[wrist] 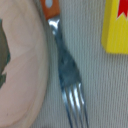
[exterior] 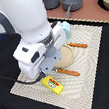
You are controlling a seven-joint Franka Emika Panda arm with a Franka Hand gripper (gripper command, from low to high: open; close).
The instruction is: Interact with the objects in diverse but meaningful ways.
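Although the arm hid part of the mat (exterior: 94, 59) in the exterior view, we recorded the claw (exterior: 47, 72) hanging low over the cloth, close above the yellow packet (exterior: 53, 84), which lay flat near the mat's front edge. We could not tell whether the claw was spread or pressed together, since the wrist housing covered the tips in the exterior view and the wrist view showed none of them. The wrist view looked straight down on a fork (wrist: 66, 70) with an orange handle, lying flat on the ribbed cloth between the rim of a beige plate (wrist: 22, 65) and a corner of the packet; the fork was just beside the plate rim and apart from the packet. We judged the step in hand to be a pick of either the fork or the packet, and could not say which. For the fork, we advised closing across the narrow neck, square to its length, and pressing down to the cloth, because the thin metal offered little height to catch. For the packet, a grip across its short side seemed safer. A second orange-handled utensil (exterior: 78, 45) lay beyond the plate, and a grey pot (exterior: 73, 2) stood on the counter (exterior: 92, 14) behind. The packet carried a red label, but no writing could be read.
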